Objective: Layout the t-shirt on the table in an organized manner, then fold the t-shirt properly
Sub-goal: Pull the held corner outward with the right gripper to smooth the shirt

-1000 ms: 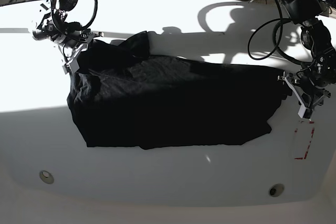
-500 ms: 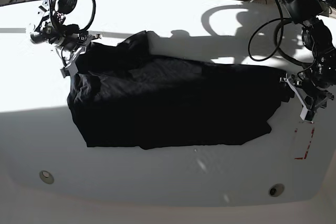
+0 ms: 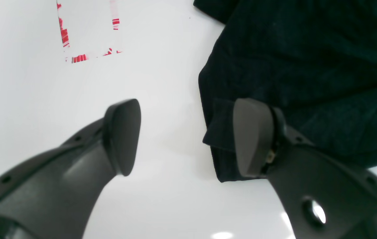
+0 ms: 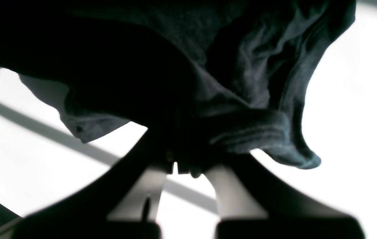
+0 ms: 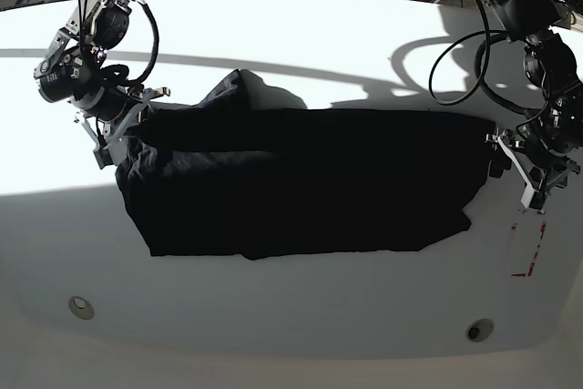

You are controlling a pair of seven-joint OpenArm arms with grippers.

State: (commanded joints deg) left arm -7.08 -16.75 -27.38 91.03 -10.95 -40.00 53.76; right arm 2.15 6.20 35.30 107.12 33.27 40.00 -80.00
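the right pincer (image 4: 188, 166) is clamped on a bunched fold of the t-shirt (image 5: 301, 179), its two fingers pressed together with dark cloth gathered between them and a hemmed corner hanging past the tips. the left pincer (image 3: 188, 136) stands spread wide, one finger (image 3: 123, 132) over bare worktop (image 5: 301, 316), the other finger (image 3: 253, 136) right at the shirt's hemmed edge, with nothing held between them. the black shirt lies across the middle of the worktop in a long, roughly rectangular spread, with a raised peak of cloth toward the far edge. a red dashed rectangle (image 5: 526, 248) marks the worktop beyond the shirt's end by the left pincer. two metal discs (image 5: 80, 306) sit near the front edge.
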